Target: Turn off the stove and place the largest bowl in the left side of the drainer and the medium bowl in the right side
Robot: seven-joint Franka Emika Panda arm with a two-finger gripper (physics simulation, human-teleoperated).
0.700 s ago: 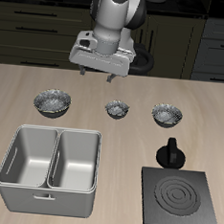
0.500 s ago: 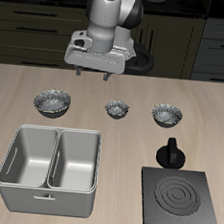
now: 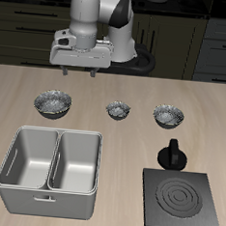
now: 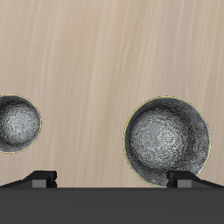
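The stove (image 3: 183,201) lies near the front edge with its burner rings dark; its black knob (image 3: 171,154) stands just behind it. Three speckled metal bowls stand in a row farther back: the largest bowl (image 3: 53,102) (image 4: 166,140), a tiny bowl (image 3: 118,110) (image 4: 17,122) and the medium bowl (image 3: 167,114). The drainer (image 3: 49,202) sits in front of the largest bowl, both compartments empty. My gripper (image 3: 78,71) (image 4: 112,179) hangs open and empty, above and behind the largest bowl, well clear of it.
Dark cabinets run behind the table's back edge. Bare wooden table lies between the bowl row, the drainer and the stove.
The arm has swung sideways along the back of the table, from above the tiny bowl toward the largest bowl. Nothing on the table has moved.
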